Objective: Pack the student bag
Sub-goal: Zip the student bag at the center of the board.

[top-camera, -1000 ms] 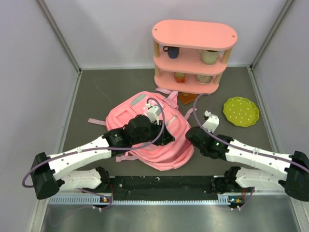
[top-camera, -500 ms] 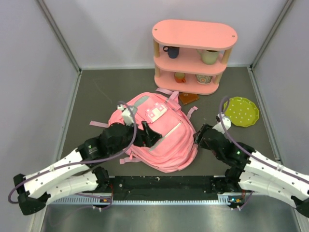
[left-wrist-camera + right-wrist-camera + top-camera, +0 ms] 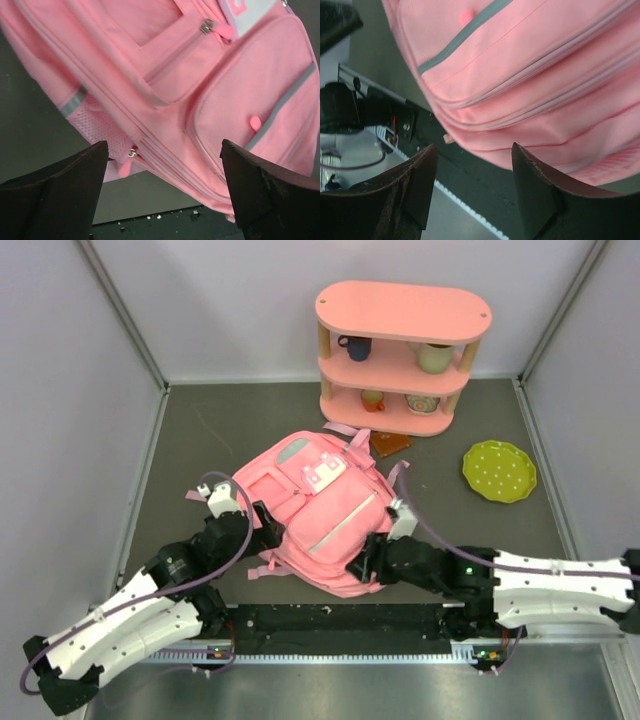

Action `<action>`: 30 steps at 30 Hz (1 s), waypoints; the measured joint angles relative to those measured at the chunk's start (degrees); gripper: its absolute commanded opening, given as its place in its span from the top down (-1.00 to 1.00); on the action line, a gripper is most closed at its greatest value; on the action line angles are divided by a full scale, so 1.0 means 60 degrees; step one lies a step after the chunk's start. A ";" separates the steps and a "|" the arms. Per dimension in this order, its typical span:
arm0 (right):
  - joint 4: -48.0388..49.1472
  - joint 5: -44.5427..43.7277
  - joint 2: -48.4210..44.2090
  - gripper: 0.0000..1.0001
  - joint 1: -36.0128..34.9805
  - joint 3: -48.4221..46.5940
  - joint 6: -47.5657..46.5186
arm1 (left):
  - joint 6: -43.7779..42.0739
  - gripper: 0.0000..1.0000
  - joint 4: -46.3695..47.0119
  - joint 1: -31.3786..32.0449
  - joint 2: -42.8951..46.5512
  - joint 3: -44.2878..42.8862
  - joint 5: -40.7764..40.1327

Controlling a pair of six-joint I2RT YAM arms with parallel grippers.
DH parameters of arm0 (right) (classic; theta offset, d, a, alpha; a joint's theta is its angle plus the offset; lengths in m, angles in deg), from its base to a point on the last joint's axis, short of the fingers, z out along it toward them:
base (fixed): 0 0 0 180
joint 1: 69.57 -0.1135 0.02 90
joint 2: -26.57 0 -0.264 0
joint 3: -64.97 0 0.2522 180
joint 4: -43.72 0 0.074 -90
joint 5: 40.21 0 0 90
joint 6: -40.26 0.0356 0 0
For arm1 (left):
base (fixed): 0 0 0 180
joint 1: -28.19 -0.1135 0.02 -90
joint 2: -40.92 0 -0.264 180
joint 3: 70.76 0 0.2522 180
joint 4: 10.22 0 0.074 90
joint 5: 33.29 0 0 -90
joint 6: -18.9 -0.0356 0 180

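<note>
The student bag [image 3: 325, 515], a soft pink backpack with front pockets and a white-pink emblem, lies flat in the middle of the table. My left gripper [image 3: 274, 526] sits at its left side, open wide. In the left wrist view the left gripper [image 3: 165, 195] has nothing between its fingers [image 3: 65, 190], and the student bag [image 3: 200, 90] with its zip pockets fills the view above them. My right gripper [image 3: 368, 562] is at the bag's near right edge. In the right wrist view the right gripper [image 3: 472, 195] is open, just below the bottom seam of the student bag [image 3: 530, 75].
A rigid pink three-tier shelf [image 3: 402, 312] with mugs and bowls stands at the back. A green dotted plate [image 3: 498, 470] lies at the right. A brown flat thing [image 3: 390, 443] shows behind the bag. A black strip [image 3: 340, 622] runs along the near edge.
Both grippers have opened and come off the bag. The left arm drew back to the bag's left side. The right arm swung left to its near edge. The bag has settled flat.
</note>
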 measured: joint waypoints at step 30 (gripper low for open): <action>0.0849 -0.0044 0.3191 -0.25 -0.1752 -0.0455 0.2317 | -0.1104 -0.87 0.1399 -0.2226 -0.0892 0.0820 0.2612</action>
